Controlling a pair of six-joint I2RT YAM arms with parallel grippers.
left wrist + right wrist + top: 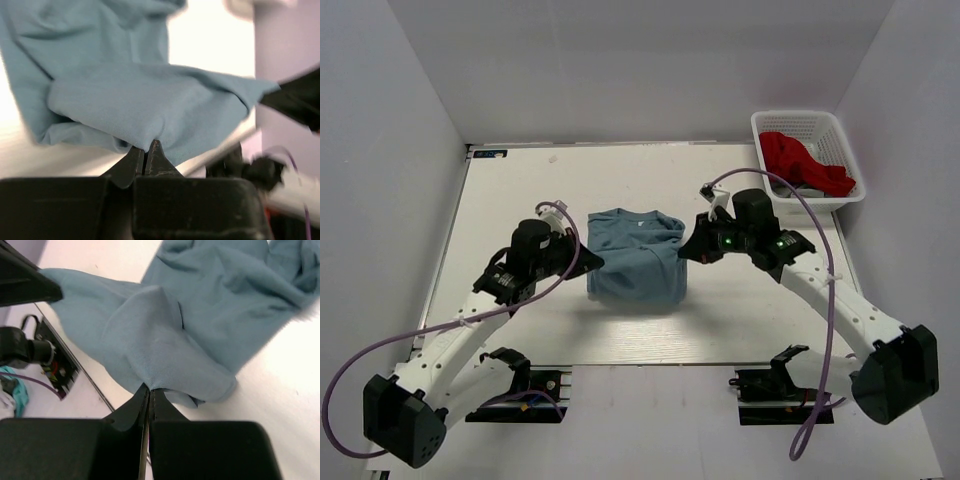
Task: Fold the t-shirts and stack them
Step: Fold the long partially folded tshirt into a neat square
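A grey-blue t-shirt (638,258) lies partly folded in the middle of the white table, collar toward the far side. My left gripper (592,262) is shut on the t-shirt's left edge, lifting the cloth (150,100) above the table. My right gripper (684,250) is shut on the right edge of the same t-shirt (165,340). In both wrist views the black jaws pinch a fold of fabric at their tips. The raised layer hangs between the two grippers over the rest of the shirt.
A white lattice basket (775,124) stands at the far right corner, holding a red garment (805,163) and some grey cloth. Grey walls close in on both sides. Purple cables loop from both arms.
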